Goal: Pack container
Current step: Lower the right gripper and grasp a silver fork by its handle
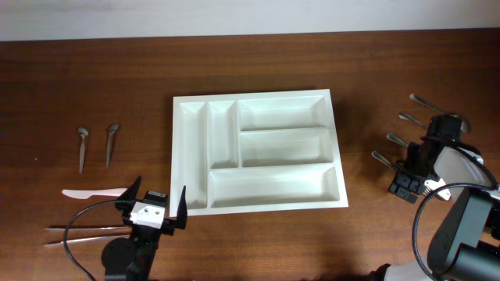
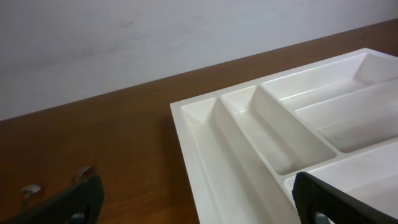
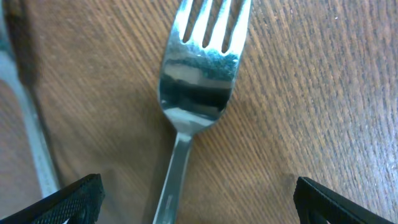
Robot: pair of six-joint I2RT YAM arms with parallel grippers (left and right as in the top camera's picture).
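Note:
The container (image 1: 176,148), a white cutlery tray with five empty compartments, lies mid-table. Its left end shows in the right half of the left wrist view (image 2: 193,143). My left gripper (image 1: 154,204) hovers open by the tray's front left corner, nothing between its fingers (image 2: 68,202). To the right of the tray, my right gripper (image 1: 405,176) points down, open, over the nearest of several metal forks (image 1: 381,158). In the right wrist view this fork (image 3: 196,74) lies on the wood with its handle running between the spread fingertips (image 3: 336,202), which are apart from it.
More forks (image 1: 410,119) lie in a row at the right; one handle (image 3: 25,124) shows beside the gripped area. Two spoons (image 1: 83,148) lie far left, with a pink knife (image 1: 90,193) and chopsticks (image 1: 78,232) nearer the front.

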